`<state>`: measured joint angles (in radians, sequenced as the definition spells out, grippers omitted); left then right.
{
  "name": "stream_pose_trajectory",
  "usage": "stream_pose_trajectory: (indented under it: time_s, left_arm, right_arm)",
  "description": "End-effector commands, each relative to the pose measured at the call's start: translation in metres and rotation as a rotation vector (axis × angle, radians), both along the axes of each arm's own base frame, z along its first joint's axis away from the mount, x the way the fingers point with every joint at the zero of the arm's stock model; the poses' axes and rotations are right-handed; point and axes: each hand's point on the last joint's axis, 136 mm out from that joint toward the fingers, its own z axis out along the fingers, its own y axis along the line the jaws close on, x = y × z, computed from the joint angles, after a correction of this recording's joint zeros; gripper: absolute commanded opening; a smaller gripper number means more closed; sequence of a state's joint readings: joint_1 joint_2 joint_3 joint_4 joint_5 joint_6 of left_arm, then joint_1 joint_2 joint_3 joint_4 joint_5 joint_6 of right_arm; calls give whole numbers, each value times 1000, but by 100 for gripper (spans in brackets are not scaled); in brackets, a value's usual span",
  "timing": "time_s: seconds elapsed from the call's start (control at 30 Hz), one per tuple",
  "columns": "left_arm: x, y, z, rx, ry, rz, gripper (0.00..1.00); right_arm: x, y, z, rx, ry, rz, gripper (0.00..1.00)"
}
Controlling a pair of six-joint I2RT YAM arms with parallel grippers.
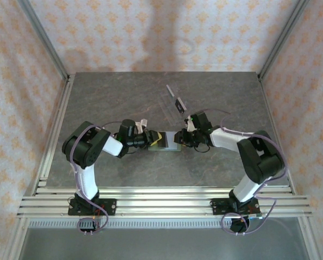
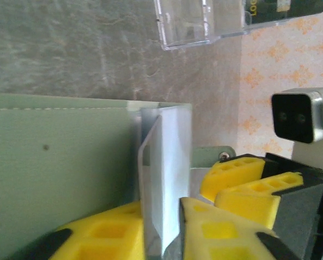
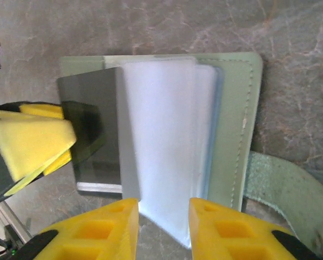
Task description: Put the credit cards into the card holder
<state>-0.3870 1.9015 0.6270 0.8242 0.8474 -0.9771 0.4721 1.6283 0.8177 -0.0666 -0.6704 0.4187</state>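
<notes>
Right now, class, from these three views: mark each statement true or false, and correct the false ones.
1. The card holder lies open on the table. True.
2. The clear stand is empty. False: a dark logo card sits in it.
3. A grey card lies against the holder's pale pockets. True.
4. The grippers work at opposite table edges. False: the left gripper and right gripper meet at the holder.
</notes>
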Motion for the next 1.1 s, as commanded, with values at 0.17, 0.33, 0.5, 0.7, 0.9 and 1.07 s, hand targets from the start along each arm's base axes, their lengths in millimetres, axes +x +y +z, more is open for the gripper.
stream_pose_trajectory:
  time_s: [0.17,0.33,0.5,0.7,0.9,1.07]
  left_arm:
    - [-6,17,-20,191,67,14,41]
    - [-3,22,-18,238,72,29,46]
    - [-1,27,-14,276,81,49,52]
    - [2,35,-14,327,96,82,54]
    - [5,45,-15,381,116,123,52]
    - [8,49,-17,437,124,115,48]
  right_arm:
    - [4,-11,36,-187,-190,-12,37]
    - [-1,10,36,-162,-207,11,38]
    - [0,29,32,-67,-162,7,35]
    - [6,35,32,-59,-166,-9,34]
    - [11,44,29,-47,-161,-13,30]
    - [14,45,26,-53,-162,-16,30]
